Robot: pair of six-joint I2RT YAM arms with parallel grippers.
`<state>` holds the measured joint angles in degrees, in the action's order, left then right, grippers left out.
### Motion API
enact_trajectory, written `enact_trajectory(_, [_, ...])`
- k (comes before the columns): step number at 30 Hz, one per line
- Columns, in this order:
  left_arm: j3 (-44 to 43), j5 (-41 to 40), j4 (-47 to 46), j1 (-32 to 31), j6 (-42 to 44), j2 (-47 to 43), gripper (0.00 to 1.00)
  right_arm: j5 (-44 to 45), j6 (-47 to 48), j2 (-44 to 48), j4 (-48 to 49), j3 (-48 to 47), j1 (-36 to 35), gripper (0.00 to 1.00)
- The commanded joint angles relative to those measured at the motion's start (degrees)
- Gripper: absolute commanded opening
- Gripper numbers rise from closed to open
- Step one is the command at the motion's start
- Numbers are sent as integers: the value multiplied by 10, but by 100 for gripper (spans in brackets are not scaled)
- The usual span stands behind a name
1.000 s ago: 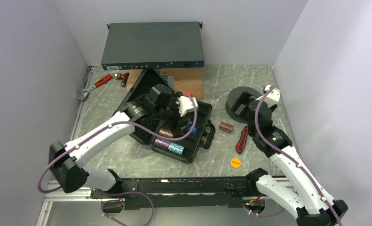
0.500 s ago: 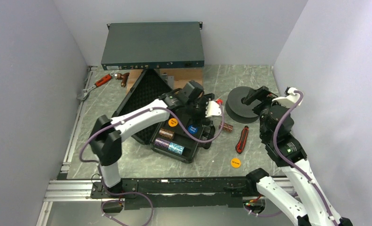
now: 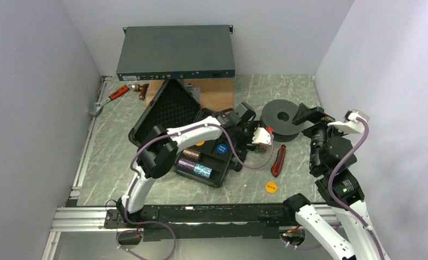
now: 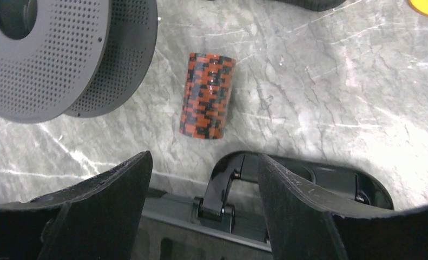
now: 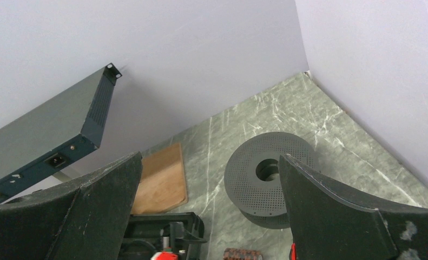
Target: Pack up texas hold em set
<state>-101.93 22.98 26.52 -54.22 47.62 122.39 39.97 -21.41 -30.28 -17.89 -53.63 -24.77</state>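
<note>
Grey marbled table (image 3: 146,179) between pale walls, roomiest at the near left. Left gripper (image 4: 201,173) spread wide over an orange-and-black chip roll (image 4: 207,95) lying on stone between the open foam-lined case (image 3: 171,105) and a perforated black spool (image 3: 281,116). Right gripper (image 5: 209,179) parted too (raised, well right). Lettering on the blue disc (image 3: 221,148) inside the case unreadable.

Yellow disc (image 4: 427,4) cropped at edge; handle (image 4: 225,187) seemingly behind fingers (image 4: 320,216).

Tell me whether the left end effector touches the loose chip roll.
Apart: left wrist view shows bare table between left end effector and chip roll.
</note>
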Motion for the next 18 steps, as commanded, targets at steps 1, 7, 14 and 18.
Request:
enact_trajectory(1, [-63, 27, 12, -11, 31, 36, 76, -11, 6, 11, 10, -7, 1, 100])
enact_trajectory(7, [-101, 32, 15, -17, 28, 74, 74, -24, 3, 17, 11, 5, 1, 99])
enact_trajectory(14, [-151, 25, 28, -22, 17, 126, 67, -40, -3, 22, 4, 17, 1, 99])
enact_trajectory(18, [-161, 28, 23, -23, 13, 138, 68, -49, -6, 24, 3, 22, 1, 99])
